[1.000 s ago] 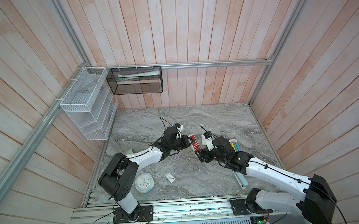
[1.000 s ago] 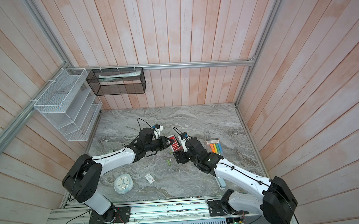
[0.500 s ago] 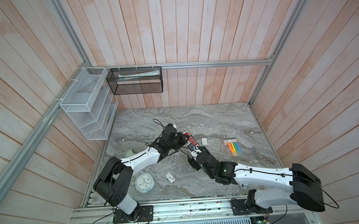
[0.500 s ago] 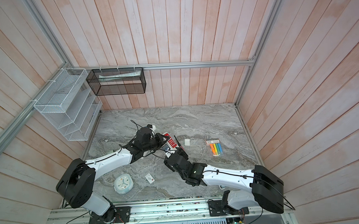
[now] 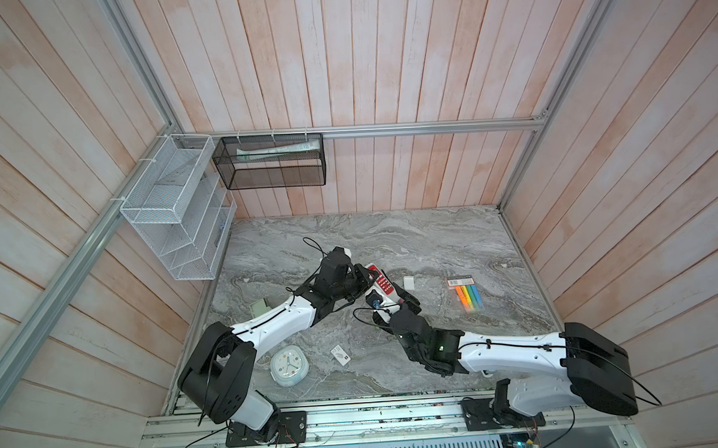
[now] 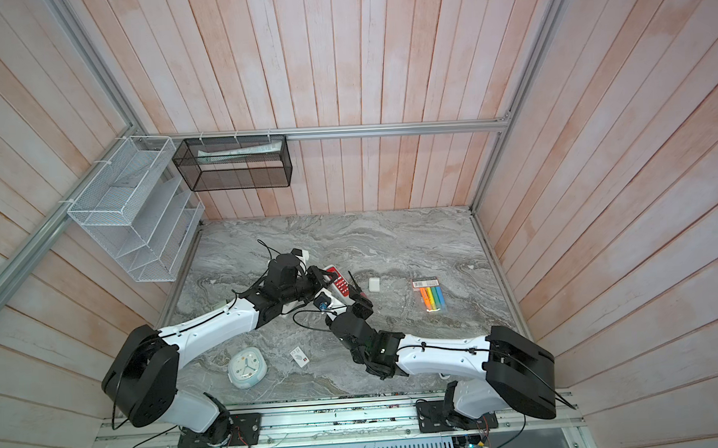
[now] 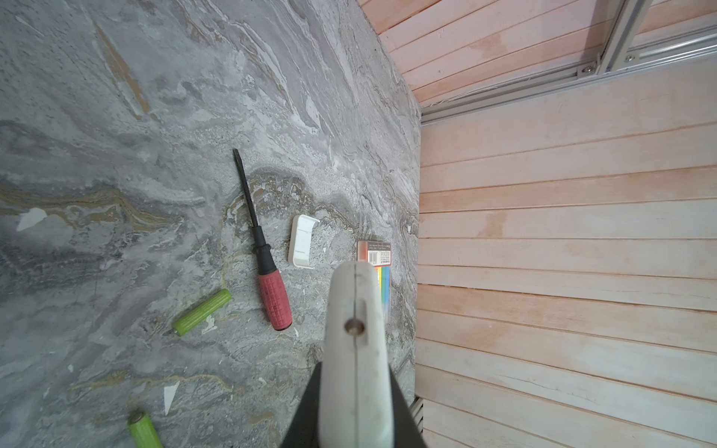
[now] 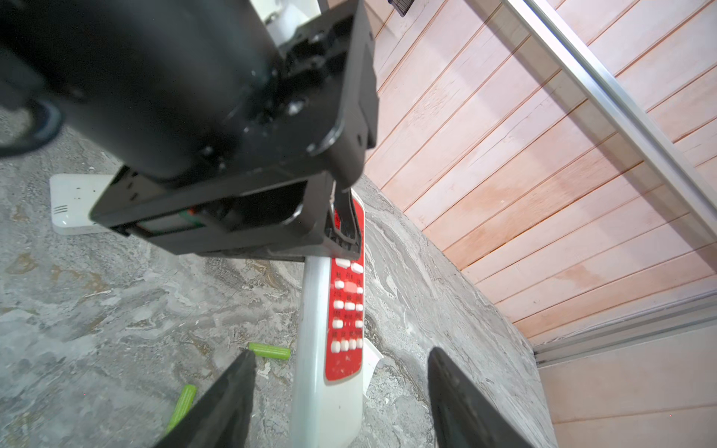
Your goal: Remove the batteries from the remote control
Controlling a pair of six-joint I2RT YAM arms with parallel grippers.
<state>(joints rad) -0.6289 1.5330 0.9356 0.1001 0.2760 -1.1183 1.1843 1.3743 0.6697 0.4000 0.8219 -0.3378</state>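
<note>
The remote control (image 5: 380,282), white with a red keypad, is held off the marble floor on edge by my left gripper (image 5: 366,279), which is shut on it. In the left wrist view the remote's (image 7: 355,341) white edge stands between the jaws. My right gripper (image 8: 340,353) is open and its fingers (image 8: 232,395) stand on either side of the remote's (image 8: 329,372) free end with gaps both sides. Two yellow-green batteries (image 7: 202,312) (image 7: 144,430) lie loose on the floor; the right wrist view shows two such batteries (image 8: 269,350) (image 8: 181,403) beside the left finger.
A red-handled screwdriver (image 7: 267,271), a white battery cover (image 7: 302,241) and a pack of coloured markers (image 5: 466,295) lie to the right. A white device (image 8: 73,205) lies behind the left arm. A round clock (image 5: 289,365) and a small card (image 5: 340,355) lie near the front.
My right arm has swung round to the front and brought its open jaws up around the remote's free end, narrowing a little. The left gripper keeps its hold on the remote.
</note>
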